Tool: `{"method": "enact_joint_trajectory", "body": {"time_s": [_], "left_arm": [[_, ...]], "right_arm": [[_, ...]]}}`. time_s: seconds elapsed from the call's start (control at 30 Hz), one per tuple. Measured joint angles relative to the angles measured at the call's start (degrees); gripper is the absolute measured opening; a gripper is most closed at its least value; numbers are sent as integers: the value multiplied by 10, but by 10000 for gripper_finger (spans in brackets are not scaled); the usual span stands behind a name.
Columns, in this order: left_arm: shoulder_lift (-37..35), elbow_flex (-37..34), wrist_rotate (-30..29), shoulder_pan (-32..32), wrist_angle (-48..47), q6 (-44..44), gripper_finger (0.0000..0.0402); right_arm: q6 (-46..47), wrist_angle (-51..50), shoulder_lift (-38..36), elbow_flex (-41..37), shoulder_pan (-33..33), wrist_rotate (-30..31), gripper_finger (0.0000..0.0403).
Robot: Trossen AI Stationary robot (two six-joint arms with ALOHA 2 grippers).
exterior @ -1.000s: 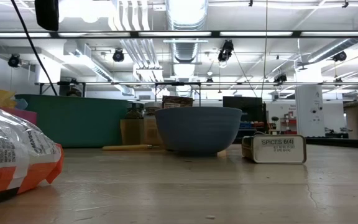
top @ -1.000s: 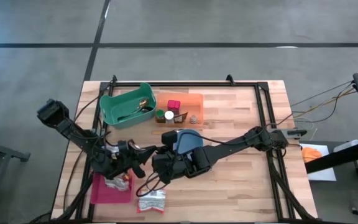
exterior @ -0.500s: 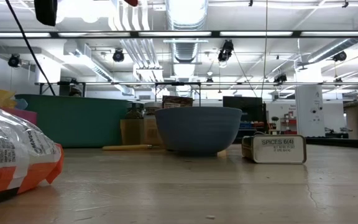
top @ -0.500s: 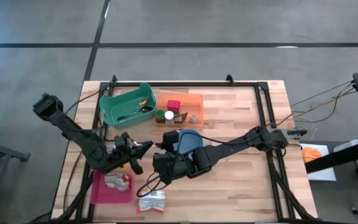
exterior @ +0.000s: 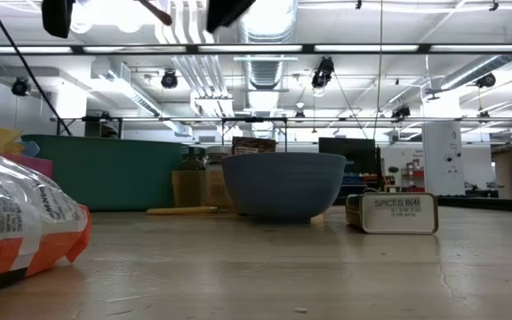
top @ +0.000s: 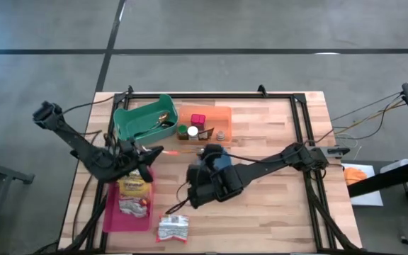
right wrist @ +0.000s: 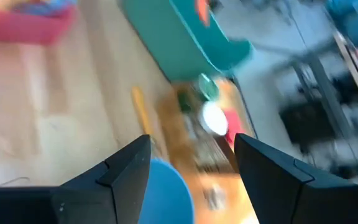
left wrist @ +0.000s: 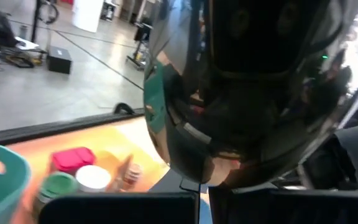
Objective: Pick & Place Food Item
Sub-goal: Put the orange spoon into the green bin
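A pink tray (top: 110, 212) at the near left holds a yellow food packet (top: 132, 185) and a silvery one (top: 133, 206). A white and red packet (top: 172, 228) lies flat on the table beside the tray; it also fills the left of the low view (exterior: 16, 222). My left gripper (top: 149, 152) hangs, shut on a shiny utensil with an orange-red tip, above the table, just beyond the tray's far end. My right gripper (right wrist: 191, 140) stands open with nothing between its fingers. It hovers by the blue bowl (top: 220, 159), pointing slantwise down toward the far left.
A green bin (top: 144, 119) and an orange tray (top: 218, 113) with small jars stand at the far left. A thin yellow stick (right wrist: 143, 115) lies before them. A spice tin (exterior: 391, 213) stands right of the bowl (exterior: 283, 185). Black frame rails (top: 299, 127) edge the table.
My left gripper has risen off the pink tray and drawn back toward the table's far left, uncovering the yellow packet, which lies on the tray. My right gripper has turned and pulled away from the tray toward the blue bowl.
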Motion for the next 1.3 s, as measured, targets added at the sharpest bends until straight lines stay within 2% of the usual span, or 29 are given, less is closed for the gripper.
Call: {"method": "enact_joint_trajectory", "body": {"time_s": [0.1, 0.2, 0.33, 0.43, 0.57, 0.7, 0.83, 0.9, 1.07, 1.17, 1.3], "left_arm": [[-37, 15, 23, 33, -88, -21, 1], [-57, 56, 60, 78, -232, -87, 1], [-61, 127, 119, 151, -422, -148, 1], [-61, 168, 165, 214, -524, -152, 1], [-60, 201, 249, 315, -619, -141, 1], [-54, 203, 340, 419, -658, -98, 1], [-36, 201, 357, 500, -677, -33, 1], [-19, 201, 357, 534, -675, 1, 1], [50, 205, 369, 594, -680, 81, 1], [102, 209, 402, 611, -698, 121, 1], [174, 215, 408, 612, -737, 169, 1]], "right_arm": [[76, -82, -11, 0, -1, 2, 231], [124, -140, -20, 0, 0, 2, 231], [160, -194, -28, 0, 1, 1, 231], [150, -192, -33, -5, -3, -2, 231], [134, -192, -51, -14, -26, -8, 231], [152, -192, -100, -50, -53, -13, 231], [195, -184, -175, -125, -64, -20, 231], [219, -160, -221, -177, -65, -25, 231], [227, -1, -328, -334, -60, -51, 231], [220, 97, -379, -431, -58, -77, 231], [206, 219, -429, -546, -59, -110, 231]]}}
